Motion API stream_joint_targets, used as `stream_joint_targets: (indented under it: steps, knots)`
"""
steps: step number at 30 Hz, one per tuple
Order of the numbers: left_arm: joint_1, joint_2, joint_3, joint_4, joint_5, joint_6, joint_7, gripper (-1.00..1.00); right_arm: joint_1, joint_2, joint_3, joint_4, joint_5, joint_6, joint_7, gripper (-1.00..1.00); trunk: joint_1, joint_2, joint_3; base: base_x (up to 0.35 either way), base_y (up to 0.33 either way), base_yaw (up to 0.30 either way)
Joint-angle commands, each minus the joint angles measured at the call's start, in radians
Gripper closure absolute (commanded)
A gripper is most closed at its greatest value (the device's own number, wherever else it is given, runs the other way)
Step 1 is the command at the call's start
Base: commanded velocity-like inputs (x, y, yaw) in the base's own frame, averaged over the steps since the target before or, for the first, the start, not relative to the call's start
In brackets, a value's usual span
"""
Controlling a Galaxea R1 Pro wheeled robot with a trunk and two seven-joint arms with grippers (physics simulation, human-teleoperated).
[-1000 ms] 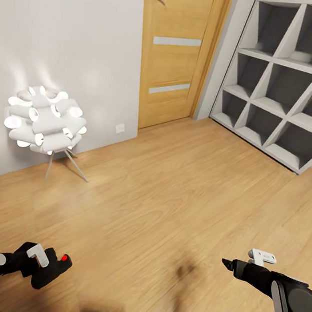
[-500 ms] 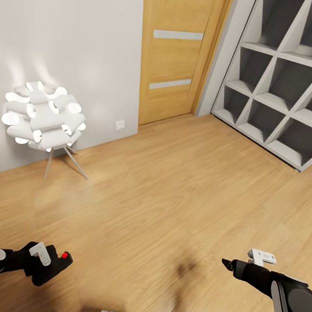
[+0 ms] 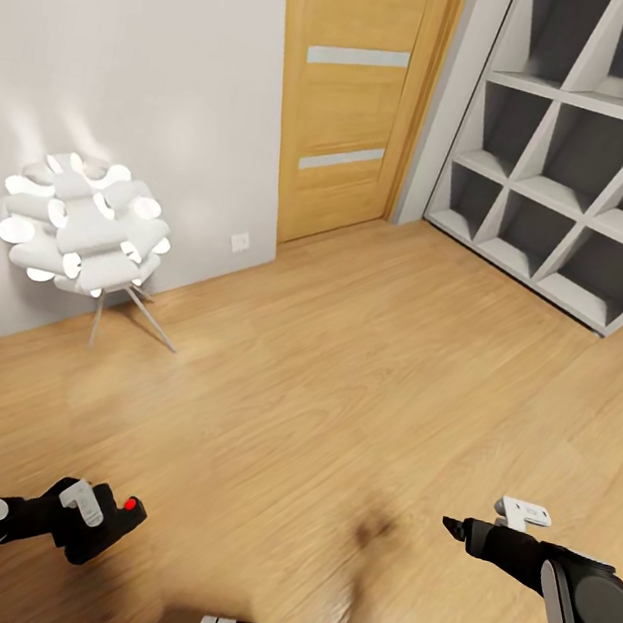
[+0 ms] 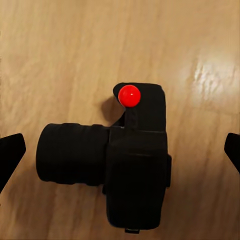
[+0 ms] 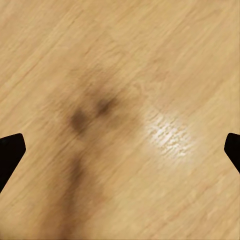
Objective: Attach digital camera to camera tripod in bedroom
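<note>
Left gripper (image 3: 103, 528) open around the digital camera (image 4: 120, 165), camera centred between its jaws, right gripper (image 3: 455, 527) jaws apart over wood floor (image 3: 341, 377).

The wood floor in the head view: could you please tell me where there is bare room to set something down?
The widest free patch of floor lies between the lamp, the door and the cube shelf. Nearer the robot, bare planks separate the left hand and right hand. It is tighter around the lamp's thin legs.
</note>
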Motion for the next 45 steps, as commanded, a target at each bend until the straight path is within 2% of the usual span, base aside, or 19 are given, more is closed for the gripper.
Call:
stream_joint_targets:
  steps: [1,21,28,45]
  knots:
    - [0.0,0.0,0.001,0.0,-0.009,-0.006,0.0,-1.0,-0.001,0.0,-0.001,-0.001,0.004,0.004,0.006,-1.0,0.0,0.0,-0.002,0.0,0.0,0.0]
    - [0.007,-0.001,-0.006,0.008,-0.015,-0.021,0.027,-1.0,-0.001,0.0,0.0,-0.001,0.004,0.004,0.006,-1.0,0.0,0.0,-0.032,0.0,0.0,0.0]
    - [0.008,-0.003,-0.01,0.008,-0.017,-0.02,0.026,-1.0,-0.019,-0.001,0.001,-0.001,0.004,0.004,0.006,-1.0,0.0,0.0,-0.043,0.0,0.0,0.0]
    - [0.029,0.008,-0.011,0.008,-0.019,-0.024,0.025,-1.0,-0.038,-0.001,0.002,-0.001,0.004,0.004,0.006,-1.0,0.0,0.0,-0.069,0.0,0.0,0.0]
